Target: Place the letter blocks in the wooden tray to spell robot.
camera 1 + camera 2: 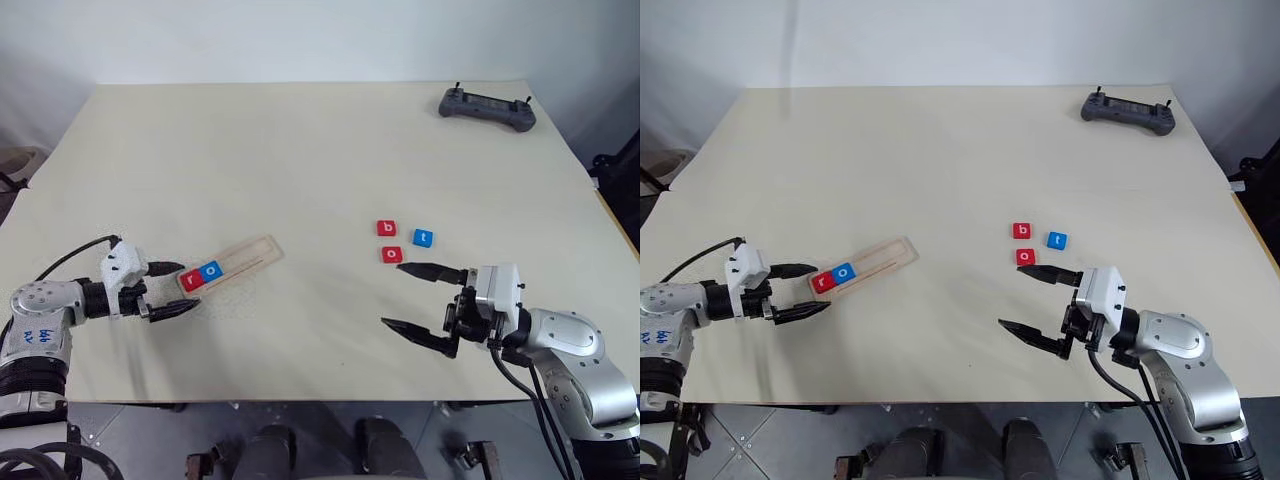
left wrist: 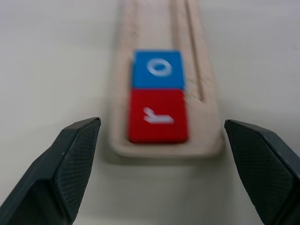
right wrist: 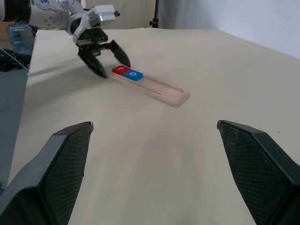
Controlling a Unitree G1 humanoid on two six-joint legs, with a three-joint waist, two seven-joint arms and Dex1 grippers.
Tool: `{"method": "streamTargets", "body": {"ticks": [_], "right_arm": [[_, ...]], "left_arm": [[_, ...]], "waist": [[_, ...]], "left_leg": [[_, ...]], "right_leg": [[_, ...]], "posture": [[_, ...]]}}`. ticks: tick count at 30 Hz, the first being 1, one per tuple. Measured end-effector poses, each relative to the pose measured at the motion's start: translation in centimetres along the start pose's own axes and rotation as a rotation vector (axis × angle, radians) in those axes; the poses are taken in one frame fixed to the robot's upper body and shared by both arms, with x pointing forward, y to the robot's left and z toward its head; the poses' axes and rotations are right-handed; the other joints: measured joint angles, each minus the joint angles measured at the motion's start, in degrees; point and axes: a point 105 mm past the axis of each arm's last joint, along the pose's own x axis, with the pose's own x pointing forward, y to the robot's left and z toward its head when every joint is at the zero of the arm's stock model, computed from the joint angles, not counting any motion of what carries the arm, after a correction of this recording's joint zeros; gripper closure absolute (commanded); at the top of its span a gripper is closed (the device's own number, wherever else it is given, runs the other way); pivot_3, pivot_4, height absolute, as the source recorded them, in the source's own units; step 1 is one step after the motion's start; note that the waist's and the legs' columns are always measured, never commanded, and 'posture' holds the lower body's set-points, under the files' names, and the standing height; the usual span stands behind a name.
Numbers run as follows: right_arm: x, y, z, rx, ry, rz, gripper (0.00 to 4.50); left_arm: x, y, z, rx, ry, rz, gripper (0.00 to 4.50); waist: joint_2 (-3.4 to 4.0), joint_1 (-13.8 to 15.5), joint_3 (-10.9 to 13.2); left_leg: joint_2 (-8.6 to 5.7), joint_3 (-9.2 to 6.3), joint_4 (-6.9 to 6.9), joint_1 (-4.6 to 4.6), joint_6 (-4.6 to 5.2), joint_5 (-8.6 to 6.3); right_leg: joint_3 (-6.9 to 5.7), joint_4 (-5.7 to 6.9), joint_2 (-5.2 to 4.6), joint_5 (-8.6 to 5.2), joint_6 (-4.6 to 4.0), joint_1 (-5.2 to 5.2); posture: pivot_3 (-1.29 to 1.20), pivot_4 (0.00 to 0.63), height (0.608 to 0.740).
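Observation:
The wooden tray [image 1: 245, 257] lies slanted on the table's left side. A red r block [image 1: 190, 281] and a blue o block [image 1: 210, 271] sit side by side at its near-left end. My left gripper [image 1: 191, 286] is open, and its fingertips [image 2: 77, 145] stand on either side of that end of the tray, touching nothing. To the right of centre, a red b block [image 1: 387, 229], a blue t block [image 1: 423, 238] and a red o block [image 1: 392, 255] lie loose on the table. Just in front of them my right gripper [image 1: 393, 295] is wide open and empty.
A grey controller [image 1: 487, 106] rests at the table's far right corner. The cream tabletop [image 1: 300, 150] stretches bare between the tray and the loose blocks. Its front edge runs just below both grippers.

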Motion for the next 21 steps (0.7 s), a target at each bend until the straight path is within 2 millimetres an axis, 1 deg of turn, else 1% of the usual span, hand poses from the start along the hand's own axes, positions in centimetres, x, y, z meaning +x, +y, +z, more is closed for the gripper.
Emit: {"method": "streamTargets", "body": {"ticks": [7, 10, 12, 18, 20, 21], "right_arm": [[0.2, -0.1, 0.2, -0.006, -0.007, -0.005, 0.07], [0.2, -0.2, 0.2, -0.008, -0.008, -0.006, 0.0], [0.2, -0.1, 0.2, -0.008, -0.008, -0.003, 0.0], [0.2, -0.1, 0.2, -0.009, -0.005, 0.009, 0.0], [0.1, 0.0, 0.1, -0.009, 0.003, 0.014, 0.0], [0.0, 0.0, 0.1, -0.009, 0.011, 0.016, 0.0]], "left_arm": [[0.5, 0.3, 0.2, 0.038, 0.04, 0.002, 0.0], [0.6, 0.4, 0.2, 0.031, 0.042, 0.002, 0.58], [0.7, 0.4, 0.2, 0.03, 0.041, -0.004, 1.09], [0.8, 0.3, 0.3, 0.035, 0.022, -0.011, 1.11], [1.5, -0.3, 0.6, 0.046, -0.012, -0.038, 1.11], [2.2, -1.0, 0.9, 0.058, -0.041, -0.074, 1.11]], "waist": [[0.01, 0.1, 0.0], [0.02, 0.16, -0.01], [0.02, 0.14, -0.01], [0.02, 0.22, -0.01], [0.02, 0.34, -0.01], [0.01, 0.38, -0.01]], "left_leg": [[-0.03, 0.01, 0.01, 0.03, 0.01, 0.02], [-0.04, 0.0, 0.01, 0.06, 0.02, 0.03], [-0.04, 0.0, 0.01, 0.06, 0.02, 0.03], [-0.07, -0.01, 0.02, 0.05, 0.02, 0.04], [-0.11, -0.01, 0.03, 0.02, 0.04, 0.04], [-0.12, -0.02, 0.05, -0.02, 0.05, 0.04]], "right_leg": [[0.01, 0.04, -0.01, 0.0, 0.0, 0.01], [0.01, 0.07, -0.01, 0.0, 0.0, 0.03], [0.01, 0.08, -0.01, 0.0, 0.0, 0.03], [0.0, 0.08, -0.01, 0.0, 0.0, 0.03], [-0.01, 0.07, -0.02, 0.0, 0.0, 0.03], [-0.02, 0.06, -0.04, 0.0, 0.01, 0.03]], "posture": [[0.0, 0.15, 0.74], [0.0, 0.15, 0.74], [0.0, 0.15, 0.74], [0.0, 0.15, 0.74], [0.0, 0.15, 0.74], [0.0, 0.15, 0.74]]}}
